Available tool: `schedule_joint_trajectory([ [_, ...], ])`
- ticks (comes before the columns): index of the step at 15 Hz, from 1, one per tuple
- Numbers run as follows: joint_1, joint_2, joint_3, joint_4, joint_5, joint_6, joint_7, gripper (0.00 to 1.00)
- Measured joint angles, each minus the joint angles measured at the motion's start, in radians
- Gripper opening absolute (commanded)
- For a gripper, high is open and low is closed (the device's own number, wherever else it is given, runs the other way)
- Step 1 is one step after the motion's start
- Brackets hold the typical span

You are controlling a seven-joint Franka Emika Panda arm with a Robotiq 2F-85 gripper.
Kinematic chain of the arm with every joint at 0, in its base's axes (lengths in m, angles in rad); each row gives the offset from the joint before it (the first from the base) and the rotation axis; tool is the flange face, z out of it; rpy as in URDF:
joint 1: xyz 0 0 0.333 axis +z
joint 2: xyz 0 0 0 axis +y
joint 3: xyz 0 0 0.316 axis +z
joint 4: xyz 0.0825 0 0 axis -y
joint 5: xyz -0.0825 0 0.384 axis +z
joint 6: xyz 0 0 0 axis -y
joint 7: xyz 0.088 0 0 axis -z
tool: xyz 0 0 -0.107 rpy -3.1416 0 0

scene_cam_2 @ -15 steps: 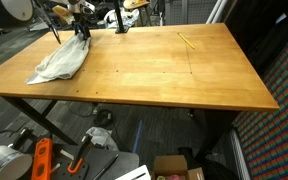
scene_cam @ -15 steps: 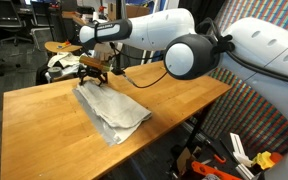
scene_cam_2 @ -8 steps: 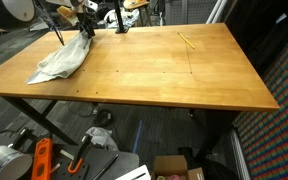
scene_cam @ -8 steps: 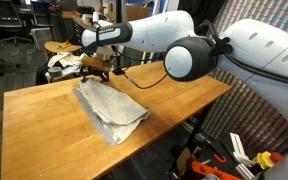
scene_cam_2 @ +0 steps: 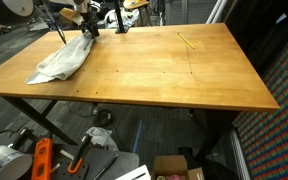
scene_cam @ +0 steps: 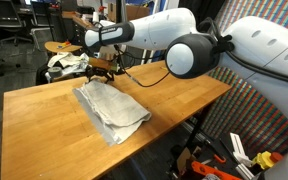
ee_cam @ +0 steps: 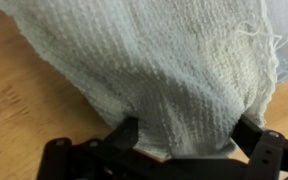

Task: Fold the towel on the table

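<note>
So the gripper (ee_cam: 189,135) is seen spread wide in the wrist view. The jaws stand either side of a bunched hump of the towel (ee_cam: 144,60), and nothing is pinched yet. It's released, just straddling the cloth.

In both exterior views the gripper (scene_cam: 102,68) (scene_cam_2: 87,28) is parked low over one end of the towel (scene_cam: 112,108) (scene_cam_2: 62,60). The towel is laid out rumpled and roughly doubled on the table (scene_cam: 44,120) (scene_cam_2: 164,70). It's kept toward one end of the top, close to an edge, and the rest of the wood is left bare apart from a thin yellow stick (scene_cam_2: 187,41) well away from the cloth.

What could go wrong from here, as a guess:

- If the jaws are closed on that thick hump, several layers could get grabbed at once. A lump would then be dragged along rather than one edge being lifted over.
- If too little is caught, the loose weave could be pulled out of the grip halfway through the fold.
- With the cloth this close to the table edge, the whole towel could be slid off by a sideways pull.
- The tabletop could be scraped if the fingers are pressed lower before closing.

How far the fold has got can't be told from the wrinkles.
</note>
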Motion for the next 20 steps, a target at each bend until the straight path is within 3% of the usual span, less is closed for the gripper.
schedule_joint_trajectory([
  [6,-0.011,-0.089,-0.004,-0.098,-0.036,-0.006,-0.133,1.0],
  [10,-0.025,-0.159,-0.006,-0.2,-0.038,0.07,-0.184,1.0],
  [15,-0.064,-0.296,0.046,-0.378,0.056,0.144,-0.291,1.0],
  [20,-0.11,-0.499,0.088,-0.595,0.138,0.025,-0.449,1.0],
])
